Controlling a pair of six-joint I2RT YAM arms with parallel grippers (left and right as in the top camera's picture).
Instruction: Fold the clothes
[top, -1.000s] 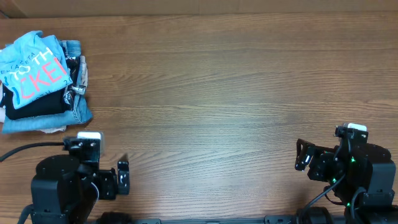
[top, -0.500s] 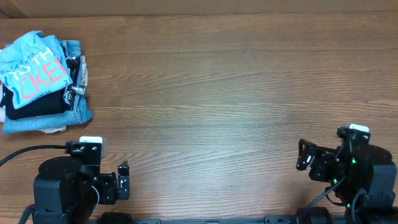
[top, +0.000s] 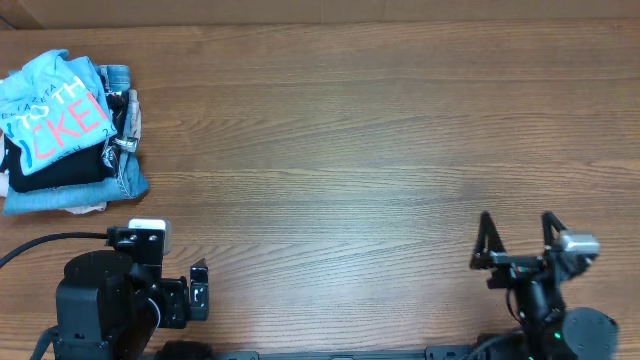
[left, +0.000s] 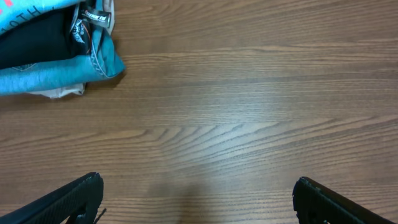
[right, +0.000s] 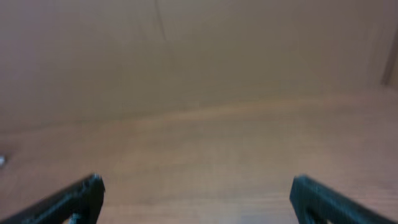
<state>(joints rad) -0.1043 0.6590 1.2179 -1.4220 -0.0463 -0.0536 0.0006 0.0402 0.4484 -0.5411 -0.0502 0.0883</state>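
The clothes, a light sky-blue T-shirt (top: 55, 105) with coral and white lettering, lie bunched on top of a pile at the table's far left. The left wrist view catches only a corner of the T-shirt (left: 37, 9) at its top left edge. My left gripper (top: 193, 292) hangs open near the front left edge, well short of the pile; in its own view the left gripper (left: 198, 186) holds nothing. My right gripper (top: 517, 240) is open at the front right, its fingers spread over bare wood. In the blurred right wrist view the right gripper (right: 196, 186) is empty too.
Under the T-shirt lie a folded black garment (top: 60, 170) and a denim-blue garment (top: 125, 180), also seen from the left wrist as the black garment (left: 31, 43) and the denim garment (left: 68, 68). Brown wooden table (top: 340, 150) spreads from the pile to the right edge.
The right arm has swung round, so its gripper now points toward the table's far side with both fingers showing. The left arm has barely moved. The pile is unchanged.
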